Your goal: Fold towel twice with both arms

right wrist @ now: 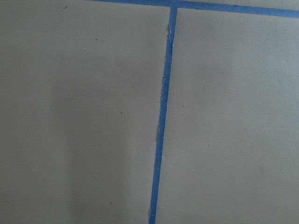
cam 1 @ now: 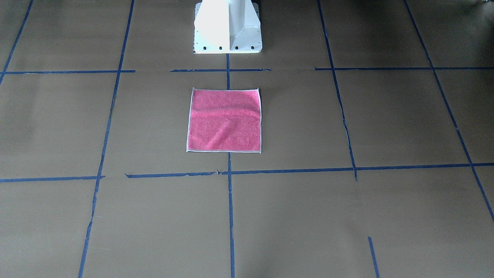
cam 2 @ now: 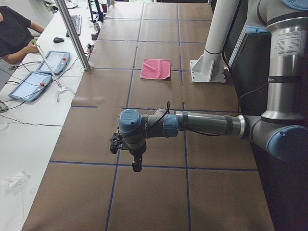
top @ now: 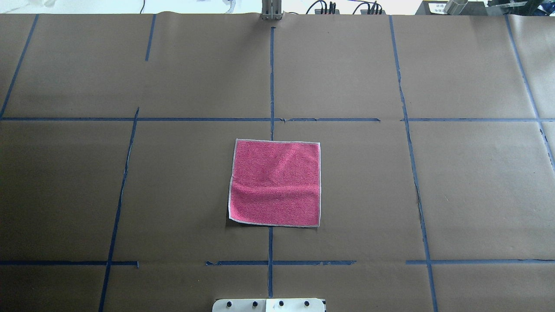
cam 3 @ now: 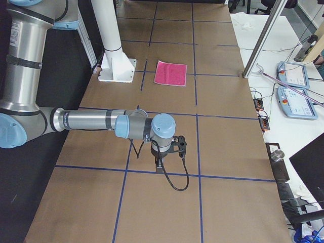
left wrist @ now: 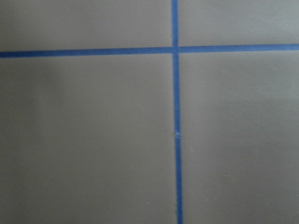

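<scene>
Crisscrossing brown paper (top: 477,195), blue tape lines (top: 272,78)

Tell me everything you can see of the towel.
The towel is a small square of pink terry cloth with a thin pale stitched border. It lies unfolded and flat, pink face up, with a shallow crease across it, on the brown paper-covered table, over a blue tape line, near the white base. Nothing else touches it.

Brown paper-covered table (top: 477,195), blue tape grid (top: 272,86), flat pink towel (top: 275,182).
</scene>
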